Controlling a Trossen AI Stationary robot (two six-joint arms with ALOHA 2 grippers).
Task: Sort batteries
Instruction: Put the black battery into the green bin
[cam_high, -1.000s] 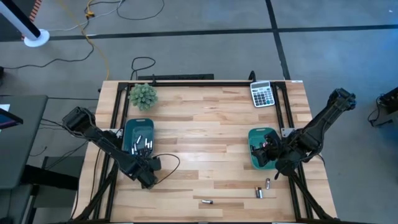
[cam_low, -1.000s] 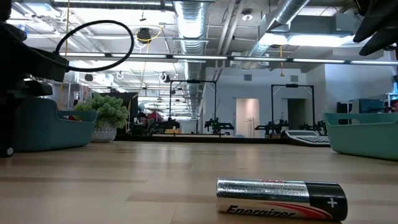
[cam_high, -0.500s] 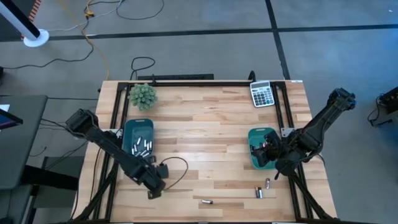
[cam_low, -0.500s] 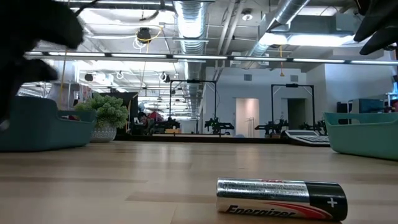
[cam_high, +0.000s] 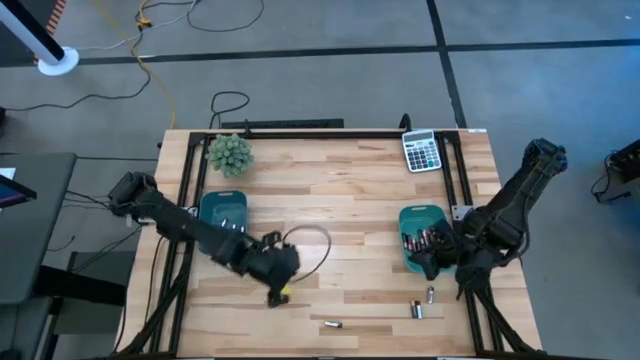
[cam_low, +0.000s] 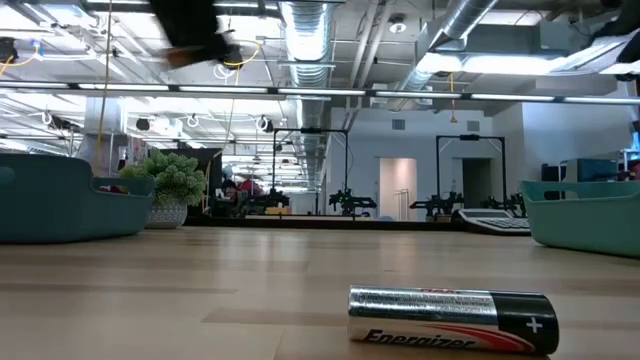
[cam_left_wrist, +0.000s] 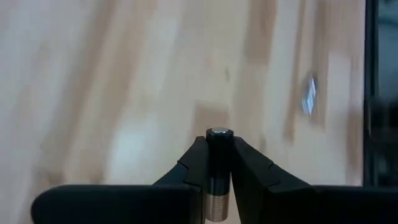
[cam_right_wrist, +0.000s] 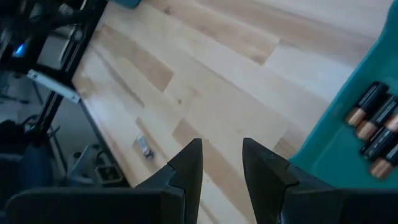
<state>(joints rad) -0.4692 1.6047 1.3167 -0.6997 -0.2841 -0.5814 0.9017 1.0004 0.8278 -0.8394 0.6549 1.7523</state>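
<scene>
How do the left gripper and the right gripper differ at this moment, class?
The left gripper is shut on a battery; the right gripper stands open and holds nothing. The left gripper is over bare wood toward the table's middle, away from its left bin; the right gripper is at the right bin. Both have two dark fingers.

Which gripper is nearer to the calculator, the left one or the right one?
The right. The right gripper hangs by the right bin, below the calculator in the high view. The left gripper is across the table.
</scene>
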